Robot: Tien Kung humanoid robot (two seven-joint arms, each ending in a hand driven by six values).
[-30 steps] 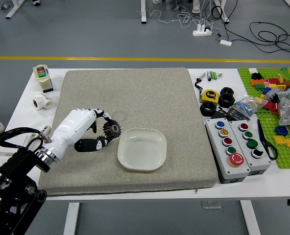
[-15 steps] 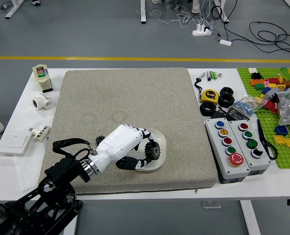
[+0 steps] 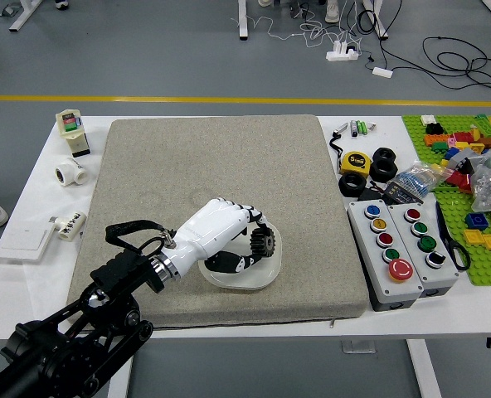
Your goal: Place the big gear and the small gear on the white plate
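Black gear (image 3: pixel 263 241) in the left hand (image 3: pixel 215 230), over the white plate (image 3: pixel 247 279).

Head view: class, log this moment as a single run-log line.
left hand: gripping dark gear | gear position: over white plate | second gear: can't be made out | right hand: out of view

I'm reading this as a lab: push-button control boxes (image 3: pixel 392 287) at 4 o'clock, toy bricks (image 3: pixel 464 137) at 3, tape measure (image 3: pixel 356 162) at 2, power strip (image 3: pixel 342 55) and loose cables (image 3: pixel 474 71) at 1, yellow floor line (image 3: pixel 187 100) at 12.
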